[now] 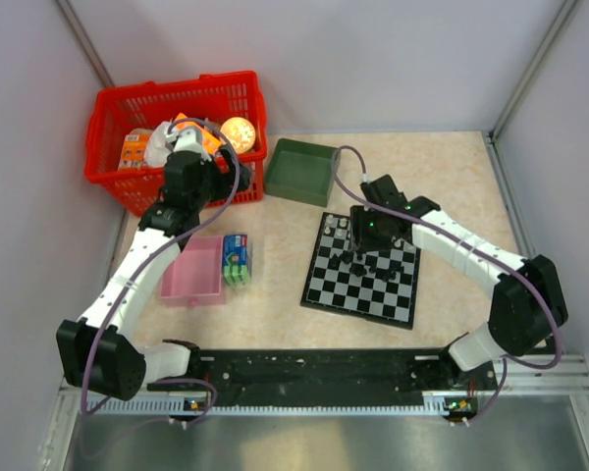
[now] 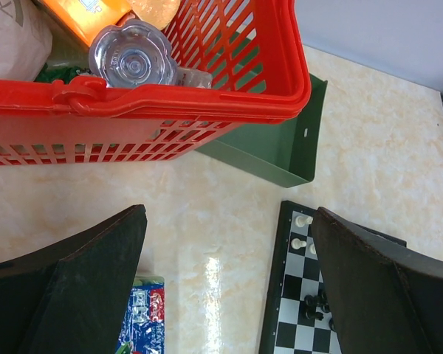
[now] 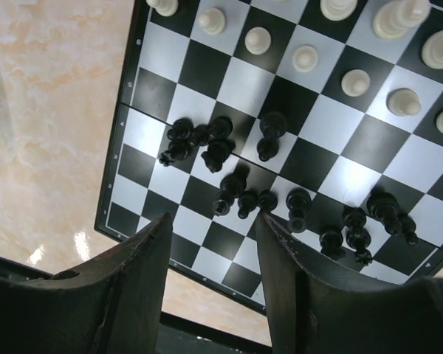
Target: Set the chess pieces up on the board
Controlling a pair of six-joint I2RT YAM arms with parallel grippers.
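Note:
The board (image 1: 361,287) lies right of the table's middle; it also shows in the right wrist view (image 3: 155,92) and the left wrist view (image 2: 288,335). Several white pieces (image 3: 354,81) stand in rows at its far end. Several black pieces (image 3: 236,188) are clustered mid-board, some lying on their sides. My right gripper (image 3: 213,217) is open and empty, hovering low over the board just short of the black cluster; in the top view it (image 1: 358,257) is over the board's far half. My left gripper (image 2: 229,221) is wide open and empty above the bare table, beside the red basket.
A red basket (image 1: 177,132) with a bottle and packets stands far left. A green tray (image 1: 300,169) sits behind the board. A pink tray (image 1: 193,272) and a blue-green pack (image 1: 237,259) lie left of the board. Walls close in on the sides.

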